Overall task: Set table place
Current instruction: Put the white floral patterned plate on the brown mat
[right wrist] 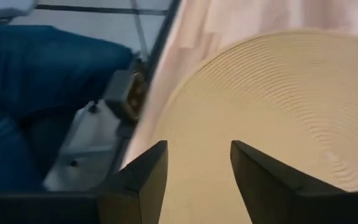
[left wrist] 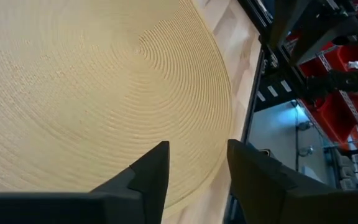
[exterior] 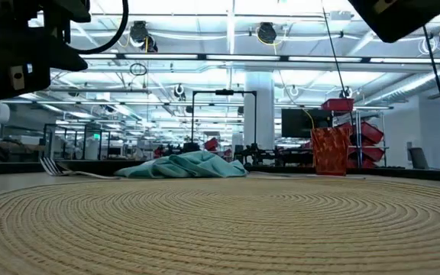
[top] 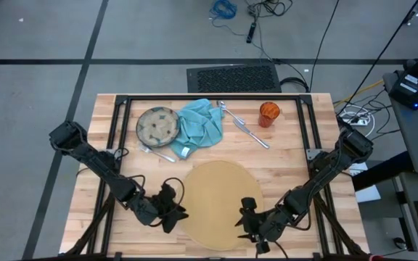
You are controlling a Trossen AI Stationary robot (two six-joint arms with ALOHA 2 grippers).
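Both the left gripper (top: 171, 208) and the right gripper (top: 250, 220) hang spread over the mat's (top: 212, 190) near edges. A finger dragging on the weave could pull the mat askew on the table (top: 289, 156).

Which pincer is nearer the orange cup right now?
Right. The right pincer sits at the mat's near-right edge, the cup far beyond it; the left pincer is at the mat's left edge, farther off.

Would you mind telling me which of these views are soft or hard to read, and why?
Low view: the round tan woven mat fills the foreground, its nearest coils blurred; ceiling lights glare, leaving the arms overhead in silhouette. Right wrist view: soft throughout, the pale wooden table washed out. Left wrist view: mat weave sharp, dark fingers shadowed. High view: evenly lit.
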